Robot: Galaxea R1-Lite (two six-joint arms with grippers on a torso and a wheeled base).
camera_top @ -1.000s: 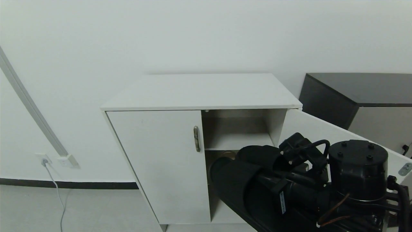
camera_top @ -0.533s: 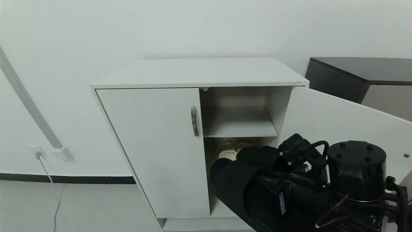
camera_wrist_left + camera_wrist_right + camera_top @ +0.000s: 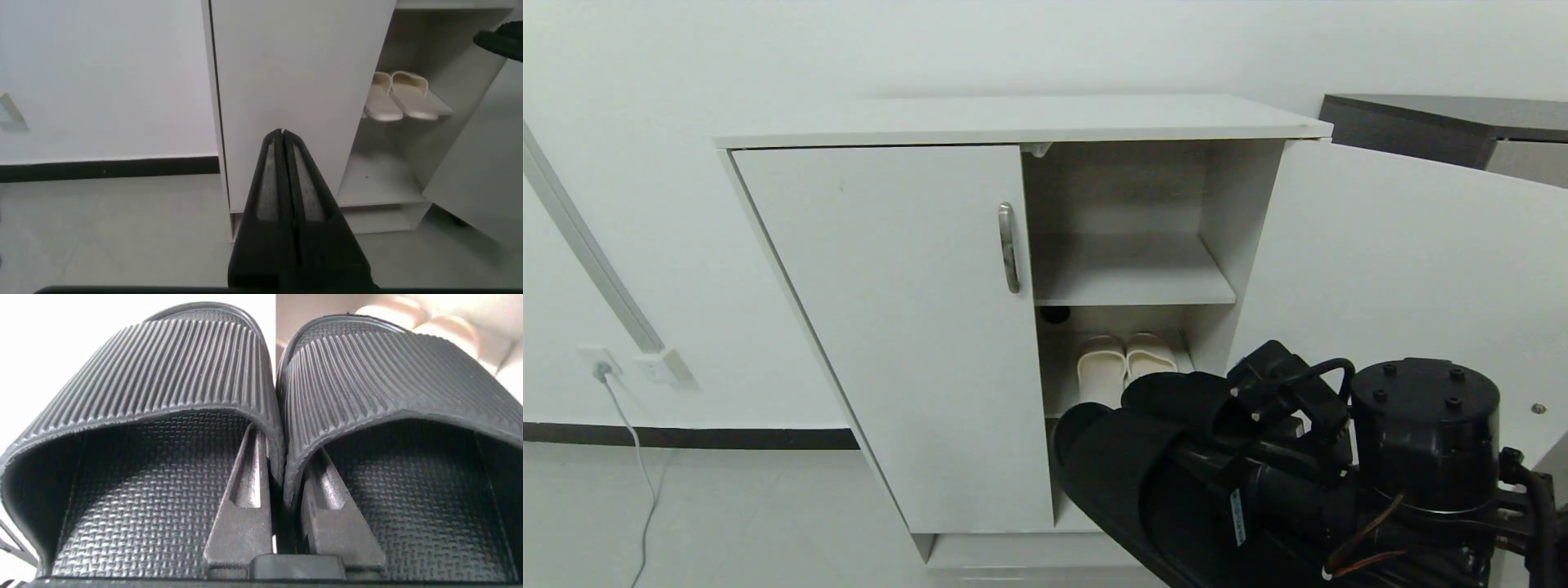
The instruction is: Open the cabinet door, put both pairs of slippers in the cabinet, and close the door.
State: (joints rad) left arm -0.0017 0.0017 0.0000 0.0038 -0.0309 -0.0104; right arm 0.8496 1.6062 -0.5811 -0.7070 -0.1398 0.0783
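now, step two of three: stowing the second pair. right gripper [image 3: 282,518], closed on the touching inner walls of the black slippers [image 3: 1127,465], holds them before the cabinet [image 3: 1013,118], right door [image 3: 1405,261] open at three o'clock. cream slippers [image 3: 1125,363] lie shelved at twelve o'clock of the black pair. left gripper [image 3: 282,175] is closed, empty. next, probably: advance onto a free shelf, release, shut door.

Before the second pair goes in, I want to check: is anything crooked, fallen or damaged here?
Nothing stands out. The white slippers lie side by side on a cabinet shelf; the right door is open. The right gripper holds the black slippers together in front of the opening.
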